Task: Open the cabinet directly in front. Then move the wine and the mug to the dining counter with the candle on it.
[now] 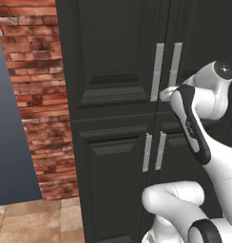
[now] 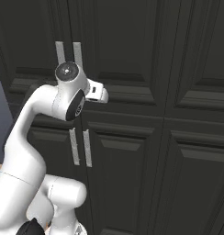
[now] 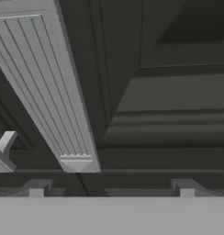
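Note:
The tall black cabinet [image 1: 113, 71] stands right in front of me with its upper double doors shut. Its two long silver bar handles [image 1: 157, 71] meet at the middle seam. My gripper [image 3: 111, 188] is open and close to the doors, level with the lower ends of those handles. In the hand view the ribbed lower end of one handle [image 3: 78, 161] lies between the two fingertips [image 3: 36, 188], left of centre, and nothing is gripped. My hand [image 2: 98, 94] points at the door just right of the handles [image 2: 78, 53]. The wine, mug, dining counter and candle are out of view.
The shut lower doors carry two shorter silver handles [image 1: 153, 152]. A red brick wall [image 1: 37, 95] and a grey-blue panel [image 1: 6, 142] lie to the left over a tan tiled floor [image 1: 37, 218]. More black panelled fronts [image 2: 196, 137] run to the right.

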